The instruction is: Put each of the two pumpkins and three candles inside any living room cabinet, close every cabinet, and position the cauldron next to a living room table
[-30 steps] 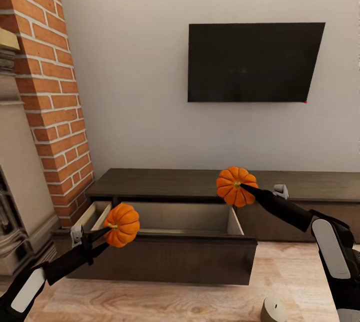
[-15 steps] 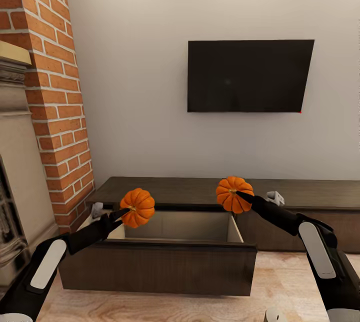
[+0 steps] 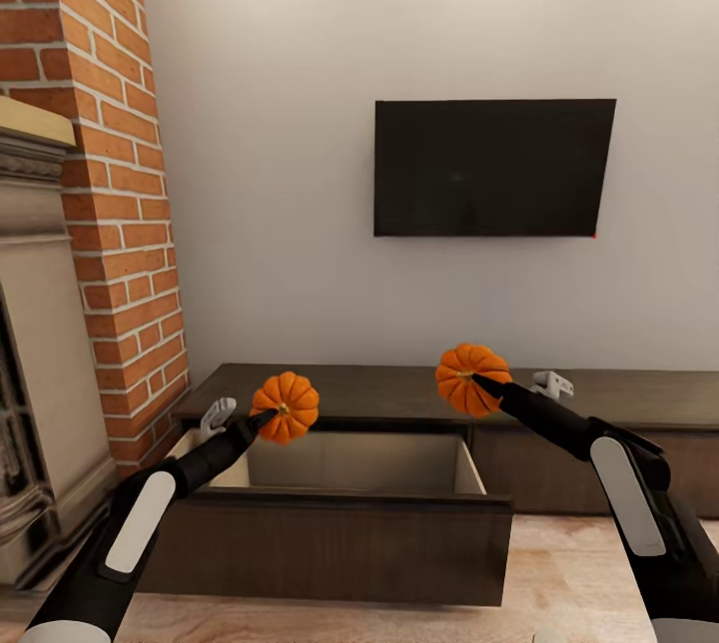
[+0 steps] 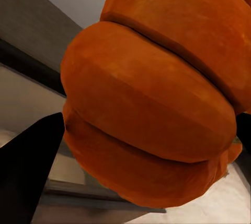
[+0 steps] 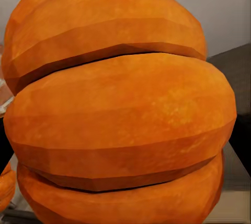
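One orange ribbed pumpkin (image 3: 286, 406) hangs above the back left part of the open drawer (image 3: 330, 541) of the long dark-brown cabinet (image 3: 399, 385), with my left gripper (image 3: 268, 415) shut on it. A second pumpkin (image 3: 471, 378) is held higher, over the cabinet top near the drawer's right side, and my right gripper (image 3: 480, 382) is shut on it. The drawer is pulled out toward me and shows a pale beige inside. Close up, the left wrist view has its pumpkin (image 4: 157, 93) between dark fingers (image 4: 29, 169). The other pumpkin (image 5: 120, 104) looms large in the right wrist view.
A black TV (image 3: 494, 167) hangs on the white wall above the cabinet. A red brick chimney (image 3: 115, 174) and a stone fireplace surround (image 3: 40, 343) stand close on the left. Light wooden floor (image 3: 559, 573) lies in front of the drawer.
The head view has tilted up and moved back a little. My left arm has carried its pumpkin up and forward, from the drawer's front left corner to above its inside. The right pumpkin has barely moved.
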